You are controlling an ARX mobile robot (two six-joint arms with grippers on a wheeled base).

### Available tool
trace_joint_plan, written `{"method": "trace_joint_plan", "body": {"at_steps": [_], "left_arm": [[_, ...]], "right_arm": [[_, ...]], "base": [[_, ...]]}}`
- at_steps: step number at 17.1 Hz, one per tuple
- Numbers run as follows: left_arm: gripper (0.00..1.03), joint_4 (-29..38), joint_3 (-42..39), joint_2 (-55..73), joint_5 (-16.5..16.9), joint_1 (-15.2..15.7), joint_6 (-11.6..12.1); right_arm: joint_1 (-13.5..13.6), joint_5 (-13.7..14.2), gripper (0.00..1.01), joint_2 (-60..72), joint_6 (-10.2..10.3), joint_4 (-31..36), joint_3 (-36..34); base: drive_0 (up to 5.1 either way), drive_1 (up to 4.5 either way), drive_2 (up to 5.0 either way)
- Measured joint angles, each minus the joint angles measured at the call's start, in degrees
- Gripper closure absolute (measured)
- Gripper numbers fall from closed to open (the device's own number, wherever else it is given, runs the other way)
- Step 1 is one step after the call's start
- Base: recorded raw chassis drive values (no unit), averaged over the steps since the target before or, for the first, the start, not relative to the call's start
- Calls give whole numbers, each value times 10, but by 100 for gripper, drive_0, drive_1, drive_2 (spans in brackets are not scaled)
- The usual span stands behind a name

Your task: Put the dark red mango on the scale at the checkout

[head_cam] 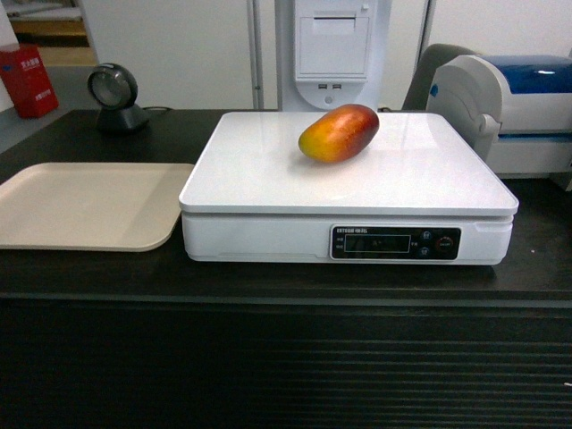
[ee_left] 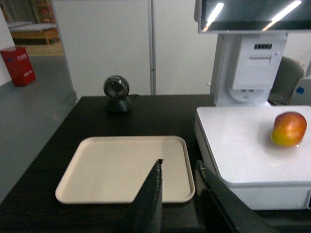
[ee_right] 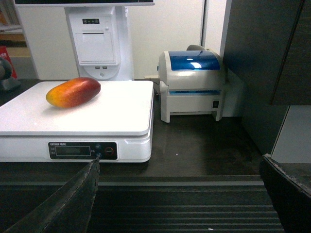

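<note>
Mango lying on the scale | counter beneath | left gripper parted, holding nothing | right gripper wide apart, holding nothing

One dark red mango, one scale, one tray, one printer, one barcode scanner.

The mango lies on the scale, toward its back. The scale sits mid-tabletop, with a tray near its left side, a printer behind-right, and a scanner behind the tray.
</note>
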Motion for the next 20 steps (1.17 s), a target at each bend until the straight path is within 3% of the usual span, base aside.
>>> {"method": "trace_joint_plan", "body": {"at_steps": [2,8,20], "left_arm": [[101,13,-51,-31,0,-1,0],[101,14,-140,-123,0,0,1],[101,-56,-208,-267,0,0,1]], "right_arm": [[0,0,3,0,0,0,0],[0,0,3,0,0,0,0],[0,0,3,0,0,0,0]], "base": [[0,0,0],[0,0,0],[0,0,0]]}}
